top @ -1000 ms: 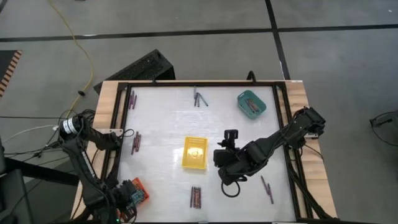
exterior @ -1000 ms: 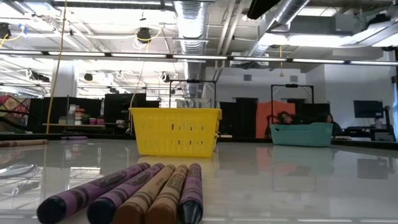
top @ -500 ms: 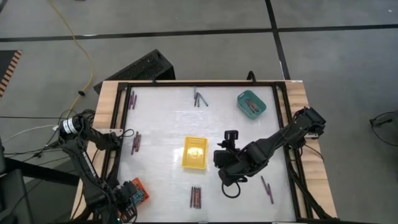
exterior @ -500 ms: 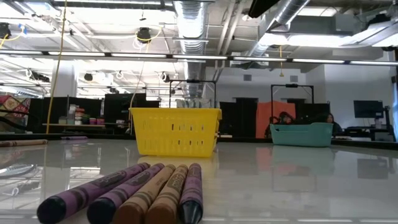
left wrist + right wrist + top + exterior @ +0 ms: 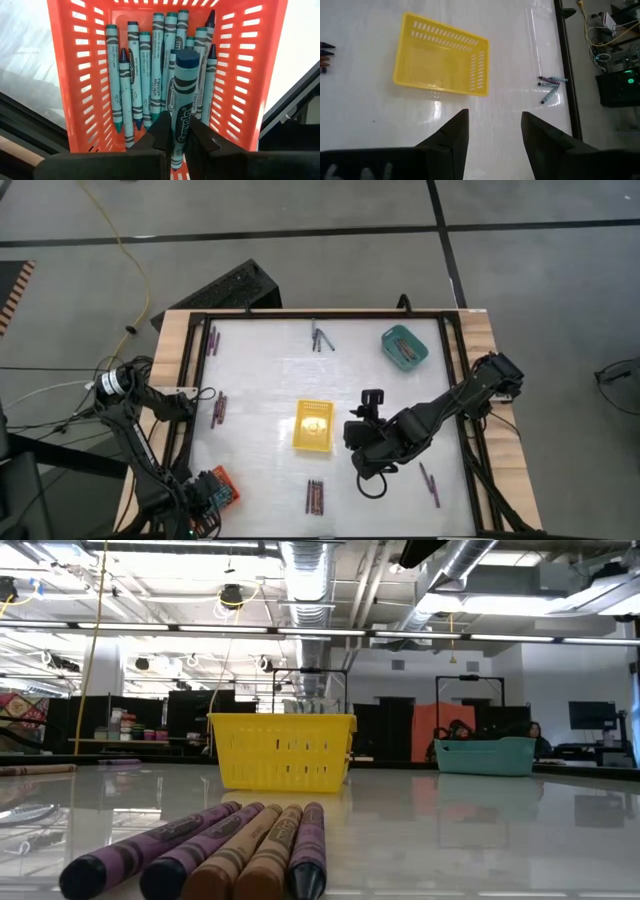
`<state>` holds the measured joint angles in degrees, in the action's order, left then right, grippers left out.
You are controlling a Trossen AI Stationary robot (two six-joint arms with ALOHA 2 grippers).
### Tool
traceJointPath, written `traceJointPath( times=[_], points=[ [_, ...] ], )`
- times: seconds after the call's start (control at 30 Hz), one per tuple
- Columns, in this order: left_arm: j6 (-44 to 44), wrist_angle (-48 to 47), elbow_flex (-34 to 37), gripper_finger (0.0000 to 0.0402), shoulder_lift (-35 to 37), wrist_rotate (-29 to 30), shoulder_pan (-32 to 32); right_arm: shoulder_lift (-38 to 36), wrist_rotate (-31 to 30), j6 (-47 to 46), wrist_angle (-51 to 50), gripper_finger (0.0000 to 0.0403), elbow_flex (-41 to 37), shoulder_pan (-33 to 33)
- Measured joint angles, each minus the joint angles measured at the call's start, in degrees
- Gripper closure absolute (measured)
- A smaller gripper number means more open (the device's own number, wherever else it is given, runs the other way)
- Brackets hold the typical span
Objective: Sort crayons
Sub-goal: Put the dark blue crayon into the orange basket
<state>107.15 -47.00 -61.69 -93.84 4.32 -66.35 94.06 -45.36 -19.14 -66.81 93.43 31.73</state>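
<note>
No change over the last second; left gripper (image 5: 173, 142) stays clenched on a teal crayon (image 5: 181, 100) over the orange basket (image 5: 65, 75); right gripper (image 5: 492, 132) released, beside yellow basket (image 5: 440, 60); drop pending.

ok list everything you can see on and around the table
orange tray: one, at the table's near left corner, holding many teal-blue crayons
held crayon: one, blue, over the orange tray
yellow tray: one, mid-table, looks empty
teal tray: one, far right, a few crayons inside
near-edge crayons: five, purple and brown, side by side
far-edge crayons: small loose cluster, purple and bluish
left-side crayons: small group, reddish-purple; another group at the far left corner
right-side crayons: two or so, purple
yellow cable: one, on the floor
left gripper: fingers shut on the held crayon
right gripper: open, hovering beside the yellow tray
</note>
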Motion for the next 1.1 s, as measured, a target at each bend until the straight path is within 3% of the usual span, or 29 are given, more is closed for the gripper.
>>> traceJointPath(
  times=[0.53,0.9,1.1],
  points=[
    [0.0,0.0,0.0,0.0384,0.0,0.1,0.0,0.0,-1.3,-0.5,-0.5,0.0223,0.0,-0.2],
    [-1.5,0.2,0.0,0.0297,0.0,-1.5,0.0,0.0,-1.5,-0.4,-0.5,0.0223,0.0,-3.6],
    [-3.4,-0.4,0.0,0.0277,1.2,0.3,0.0,0.0,-1.5,0.1,-0.4,0.0223,0.0,-7.3]
  ],
)
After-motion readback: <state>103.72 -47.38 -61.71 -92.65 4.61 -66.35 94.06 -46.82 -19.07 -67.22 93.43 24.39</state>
